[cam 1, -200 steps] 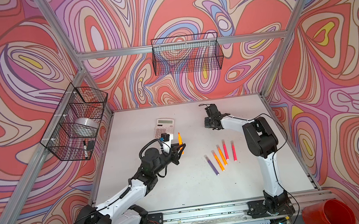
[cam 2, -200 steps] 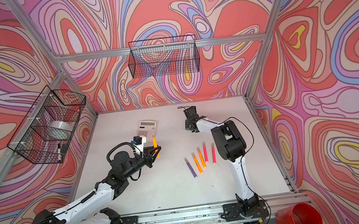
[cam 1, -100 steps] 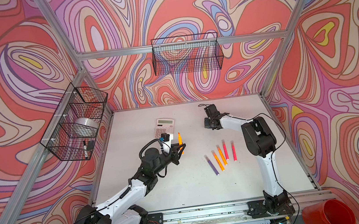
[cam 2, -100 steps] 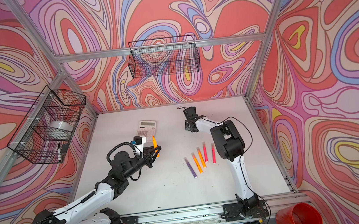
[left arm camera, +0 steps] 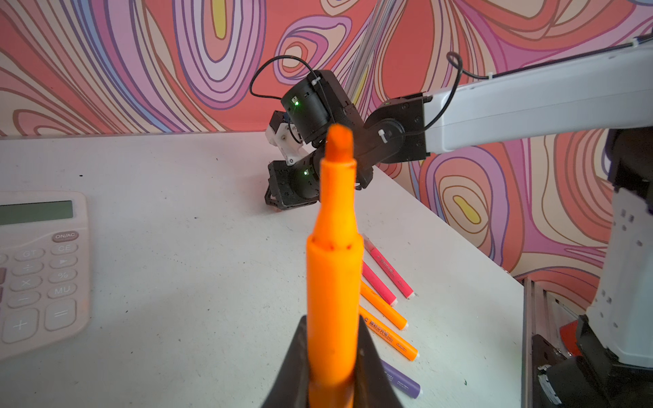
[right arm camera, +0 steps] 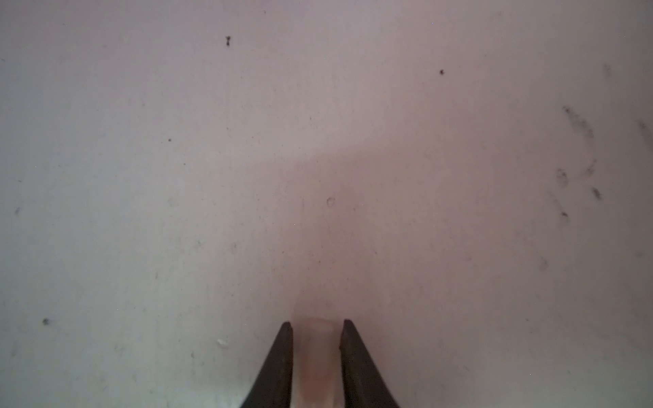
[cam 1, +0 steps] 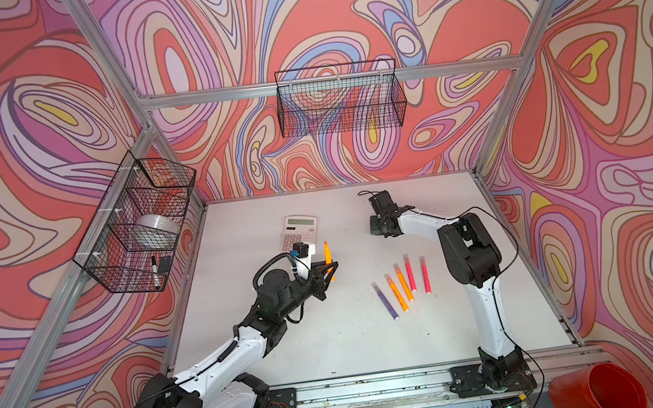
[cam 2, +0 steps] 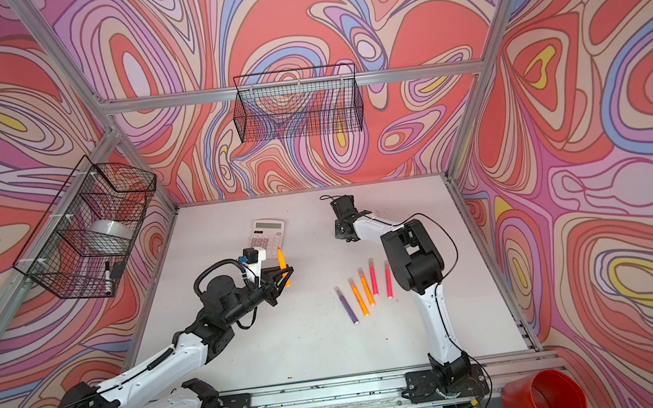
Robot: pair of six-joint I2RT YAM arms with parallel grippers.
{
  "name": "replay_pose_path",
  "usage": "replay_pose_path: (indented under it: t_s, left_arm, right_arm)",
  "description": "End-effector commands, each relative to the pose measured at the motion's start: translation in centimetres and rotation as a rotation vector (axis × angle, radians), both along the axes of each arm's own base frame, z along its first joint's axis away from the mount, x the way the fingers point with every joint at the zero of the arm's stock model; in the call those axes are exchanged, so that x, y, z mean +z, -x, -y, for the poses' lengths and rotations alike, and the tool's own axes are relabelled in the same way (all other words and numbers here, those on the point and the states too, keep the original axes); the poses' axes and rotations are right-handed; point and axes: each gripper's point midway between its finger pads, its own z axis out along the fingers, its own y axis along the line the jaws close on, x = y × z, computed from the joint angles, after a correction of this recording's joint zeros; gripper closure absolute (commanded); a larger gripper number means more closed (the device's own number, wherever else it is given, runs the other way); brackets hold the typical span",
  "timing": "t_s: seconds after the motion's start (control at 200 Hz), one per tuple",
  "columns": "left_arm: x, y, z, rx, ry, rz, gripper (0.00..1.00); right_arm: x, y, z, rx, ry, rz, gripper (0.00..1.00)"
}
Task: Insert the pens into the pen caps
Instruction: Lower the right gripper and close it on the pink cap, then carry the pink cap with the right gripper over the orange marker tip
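Starting nearest, we see five pens [cam 1: 404, 284] lying side by side on the table [cam 1: 333, 351], right of the calculator [cam 1: 299, 228] and nearer than it: one purple, two orange, two pink. Just on the near side of the calculator, our left gripper [cam 1: 329, 271] is clenched on an orange pen [cam 1: 327, 251], held upright above the table, tip up. Farther back, right of the calculator, our right gripper [right arm camera: 317, 323] is down at the table, its fingers [right arm camera: 282, 353] closing on both sides of a pale cap [right arm camera: 317, 360].
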Motion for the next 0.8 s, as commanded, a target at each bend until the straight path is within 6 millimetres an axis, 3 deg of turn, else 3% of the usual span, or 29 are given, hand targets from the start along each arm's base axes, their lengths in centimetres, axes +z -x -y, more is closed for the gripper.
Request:
replay_pose_path:
  t_s: [0.0, 0.28, 0.421, 0.621, 0.791]
  left_arm:
    - [1.8, 0.0, 0.2, -0.012, 0.025, 0.032, 1.00]
    - [1.7, -0.1, 0.3, -0.014, 0.026, 0.029, 1.00]
    - [1.7, 0.0, 0.3, -0.016, 0.026, 0.029, 1.00]
    - [1.8, 0.1, 0.5, -0.029, 0.030, 0.030, 1.00]
    - [1.9, 0.5, 1.5, -0.097, 0.044, 0.018, 1.00]
  right_arm:
    - [-2.0, 0.5, 0.1, -0.001, 0.033, -0.053, 0.79]
    - [-2.5, 0.5, 0.1, 0.003, 0.038, -0.066, 0.86]
    - [-1.4, 0.5, -0.2, 0.005, 0.004, -0.042, 0.89]
    - [2.6, 1.0, -0.6, 0.007, -0.072, 0.039, 0.91]
    - [8.1, 2.6, -0.7, 0.012, -0.162, 0.126, 0.92]
